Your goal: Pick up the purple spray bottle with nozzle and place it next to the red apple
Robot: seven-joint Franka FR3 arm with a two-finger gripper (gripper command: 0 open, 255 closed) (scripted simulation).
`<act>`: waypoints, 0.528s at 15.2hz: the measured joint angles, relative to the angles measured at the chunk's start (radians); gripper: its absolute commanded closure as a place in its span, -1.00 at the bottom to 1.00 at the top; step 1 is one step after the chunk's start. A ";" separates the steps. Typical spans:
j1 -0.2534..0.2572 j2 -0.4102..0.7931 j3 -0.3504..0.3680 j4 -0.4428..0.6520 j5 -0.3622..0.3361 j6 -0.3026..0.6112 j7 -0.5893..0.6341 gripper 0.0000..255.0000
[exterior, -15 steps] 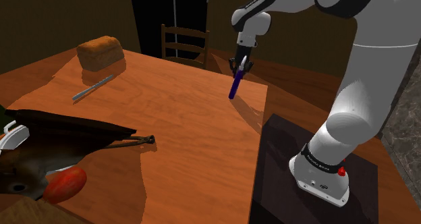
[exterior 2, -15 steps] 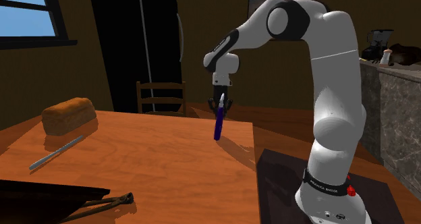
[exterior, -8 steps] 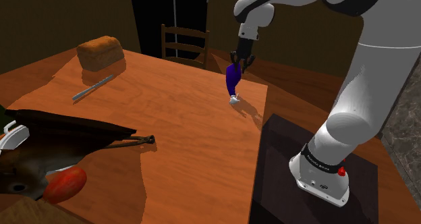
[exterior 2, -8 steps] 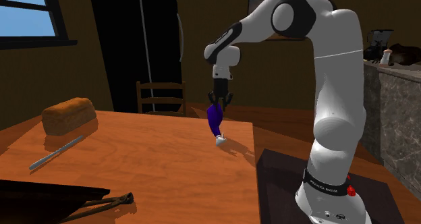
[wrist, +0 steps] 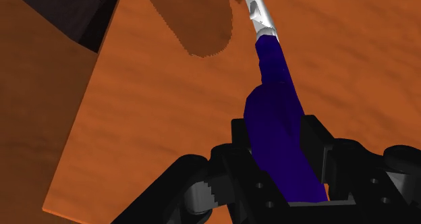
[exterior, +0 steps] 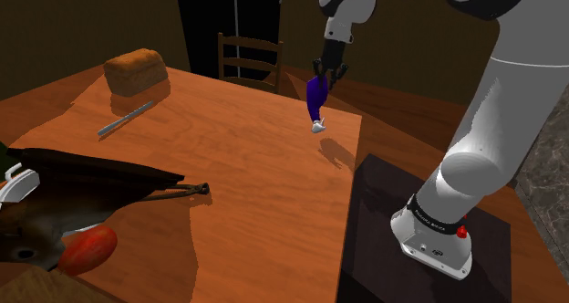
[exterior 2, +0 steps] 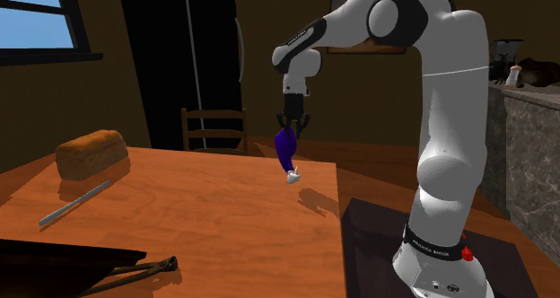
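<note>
— Lifted higher since half a second ago: dark purple spray bottle with white nozzle, now hanging nozzle-down, clear of the orange wooden table. Why so high?
— Probably clearance for the carry. From the shoulder view's left: the red oval apple at the lower corner, well apart from the bottle; the brown bread loaf and grey knife further back; then the all-black gripper, clenched on the bottle's body above the table's right edge

Spray bottle: nozzle tip runs off the wrist view's edge, base buried in the pincer. Chair at shoulder view's 12 o'clock (legs behind the table).
</note>
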 measured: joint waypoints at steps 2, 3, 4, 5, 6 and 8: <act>0.002 -0.009 0.001 0.012 -0.003 -0.020 0.009 1.00; 0.001 -0.014 -0.001 0.021 -0.005 -0.033 0.011 1.00; 0.001 -0.015 -0.001 0.032 -0.006 -0.045 0.013 1.00; 0.001 -0.021 -0.001 0.036 -0.008 -0.054 0.017 1.00; 0.001 -0.026 -0.002 0.045 -0.010 -0.067 0.020 1.00; 0.001 -0.032 -0.002 0.065 -0.013 -0.092 0.026 1.00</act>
